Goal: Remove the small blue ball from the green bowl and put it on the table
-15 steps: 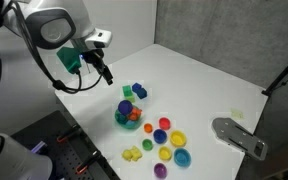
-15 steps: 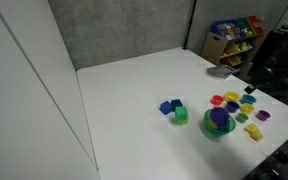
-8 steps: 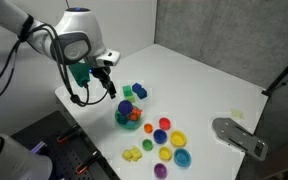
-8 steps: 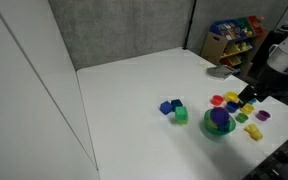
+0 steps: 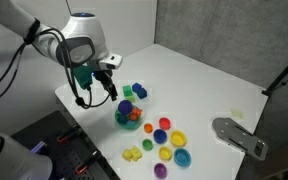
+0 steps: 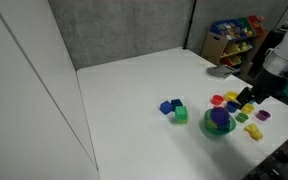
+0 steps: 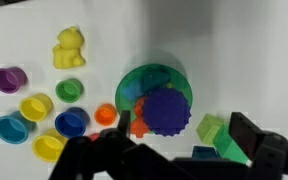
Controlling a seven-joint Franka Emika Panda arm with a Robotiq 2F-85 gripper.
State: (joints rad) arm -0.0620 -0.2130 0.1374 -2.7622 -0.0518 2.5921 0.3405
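The arm has edged nearer the green bowl (image 5: pixel 129 119); its end effector (image 5: pixel 107 88) hangs spread wide and empty beside it. The small blue ball (image 7: pixel 169 110) sits inside the bowl, so grasping it and placing it on the counter (image 5: pixel 194 70) remain

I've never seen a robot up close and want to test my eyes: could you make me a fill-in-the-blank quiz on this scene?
1. The green bowl stands on a ___ table.
2. The ridged thing lying in the bowl is ___ in colour.
3. The toy figure at the top left of the wrist view is ___ in colour.
4. The end effector has its jaws ___ and holds nothing.

Missing words: white; purple; yellow; open.
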